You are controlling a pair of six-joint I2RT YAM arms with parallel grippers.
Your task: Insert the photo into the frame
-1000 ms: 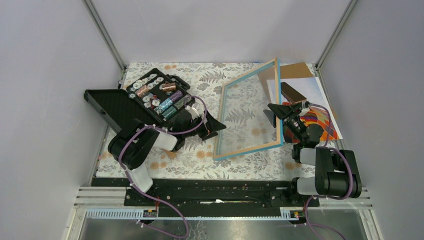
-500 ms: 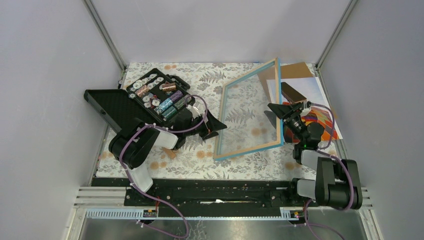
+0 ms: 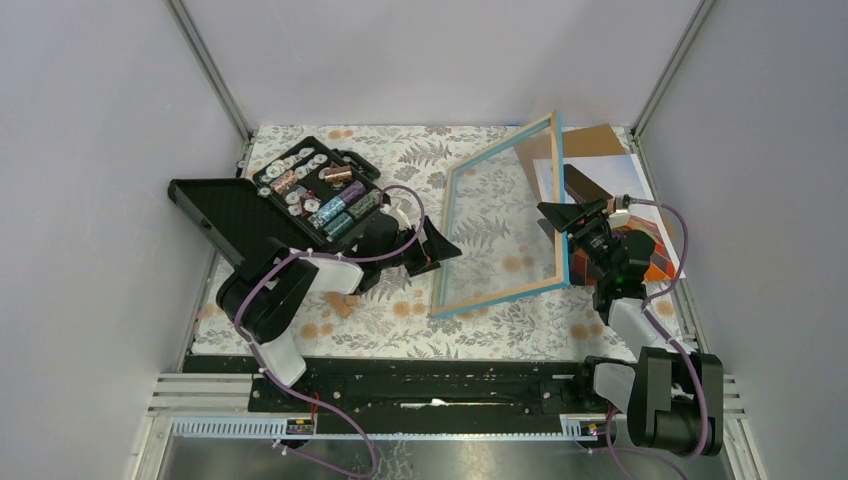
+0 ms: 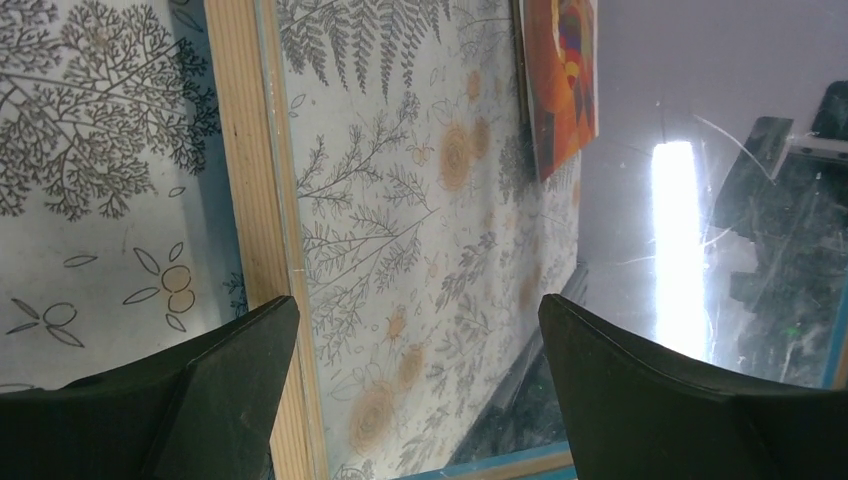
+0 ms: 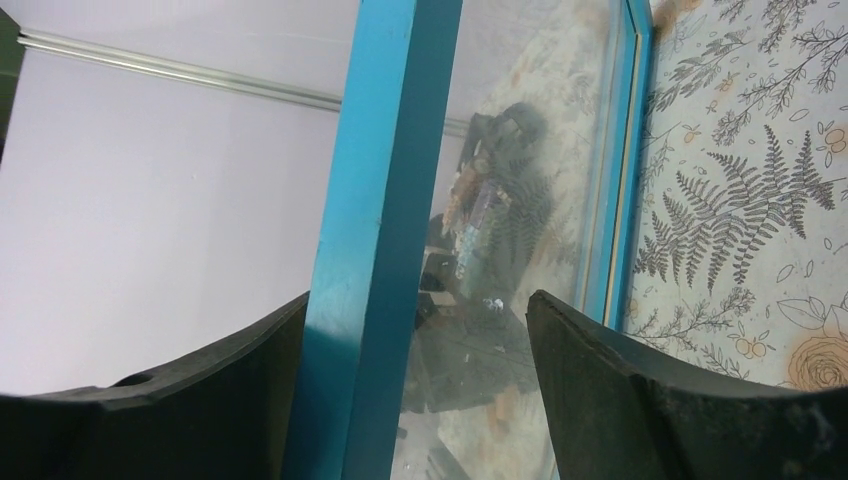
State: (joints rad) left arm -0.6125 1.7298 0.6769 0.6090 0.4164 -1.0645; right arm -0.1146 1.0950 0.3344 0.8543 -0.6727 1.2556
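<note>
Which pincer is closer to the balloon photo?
Right. The right pincer straddles the frame's right rim beside the photo; the left pincer is at its opposite rim.

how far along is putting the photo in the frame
Early on. Done: the backing board is out, lying at the far right corner, and the frame is tilted with its right edge raised. In hand: the right gripper has open jaws straddling the raised blue rim; the left gripper, also open, hovers over the low wood rim. Left: the photo lies on the table right of the frame, not yet inside.
</note>
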